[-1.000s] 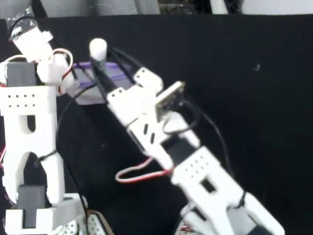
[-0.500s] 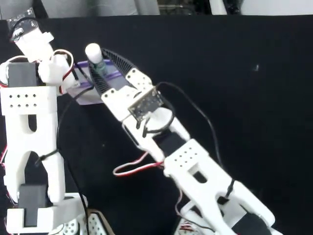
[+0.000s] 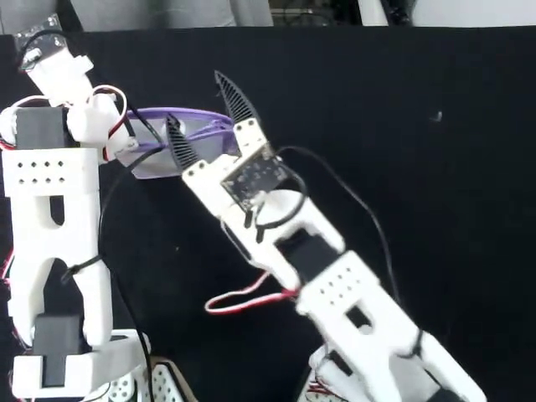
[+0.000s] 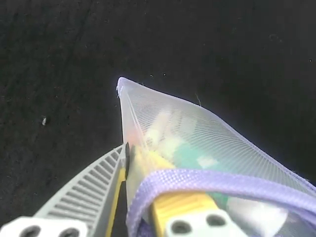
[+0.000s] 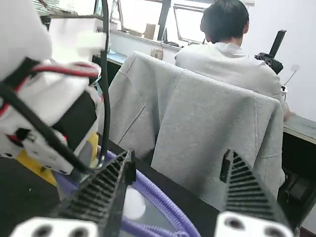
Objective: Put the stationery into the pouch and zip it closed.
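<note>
The right end effector (image 3: 194, 98), which pinched a white-capped stick (image 5: 133, 203) half a second ago, now gapes empty above the mesh pouch (image 3: 149, 161) at the tabletop's (image 3: 419, 167) ten o'clock; we see the stick inside it. The left end effector (image 4: 131, 163) pinches the pouch's rim.

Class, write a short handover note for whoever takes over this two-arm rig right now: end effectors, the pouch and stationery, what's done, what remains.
Left end effector: shut on the rim of the pouch.
Right end effector: open, empty, above the pouch mouth.
Done: stationery lies inside the pouch.
Left: the purple zip is open; zip it closed.
</note>
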